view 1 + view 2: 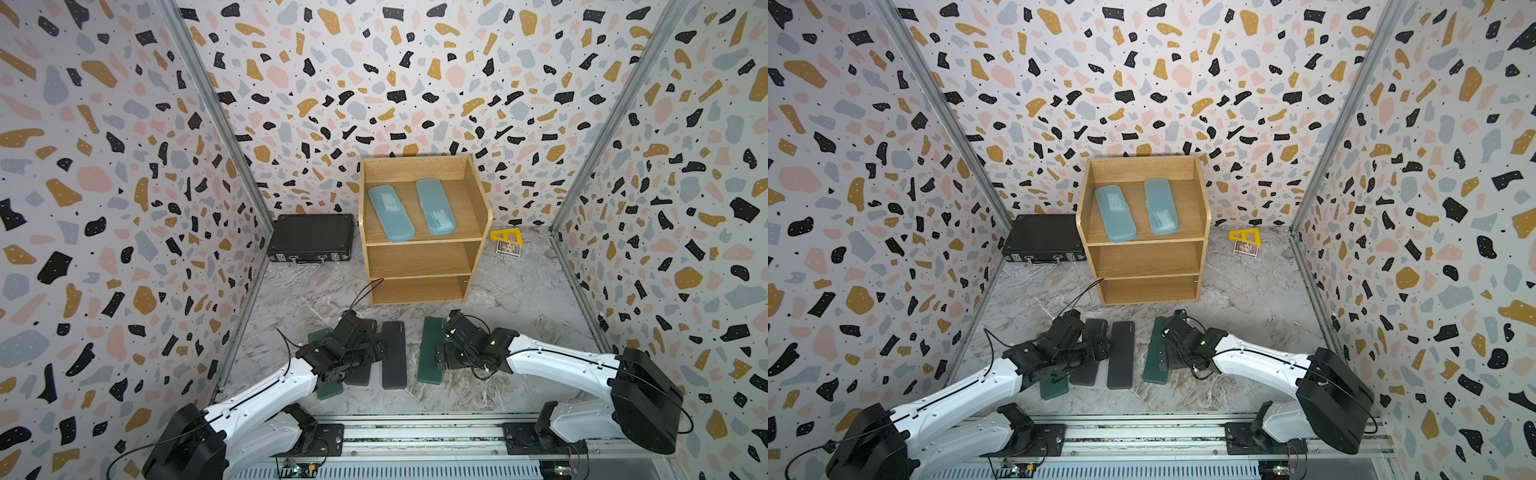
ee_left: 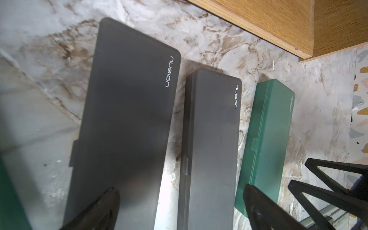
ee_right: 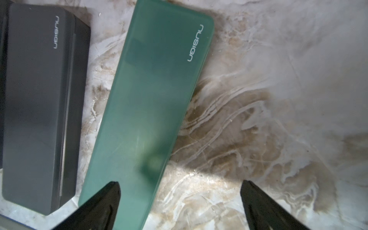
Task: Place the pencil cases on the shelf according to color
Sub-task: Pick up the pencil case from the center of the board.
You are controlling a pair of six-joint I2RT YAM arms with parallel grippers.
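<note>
The wooden shelf [image 1: 419, 259] [image 1: 1148, 259] stands at the back, with two light-blue pencil cases [image 1: 390, 212] [image 1: 435, 205] on its top tier. On the floor in front lie two black cases [image 1: 394, 355] [image 2: 127, 123] and two green ones [image 1: 430, 351] [image 1: 330, 390]. My left gripper [image 2: 181, 190] [image 1: 372, 347] hovers open, straddling the gap between the black cases [image 2: 213, 143]. My right gripper [image 3: 181, 184] [image 1: 440, 353] is open too, one finger over the right green case [image 3: 151, 111], the other over bare floor. The left arm partly hides one black and one green case.
A large black briefcase [image 1: 311, 237] lies left of the shelf against the wall. At the back right lie a yellow triangular ruler [image 1: 505, 235] and a small printed box [image 1: 508, 248]. Patterned walls close in three sides; the arms' rail [image 1: 415, 436] runs along the front.
</note>
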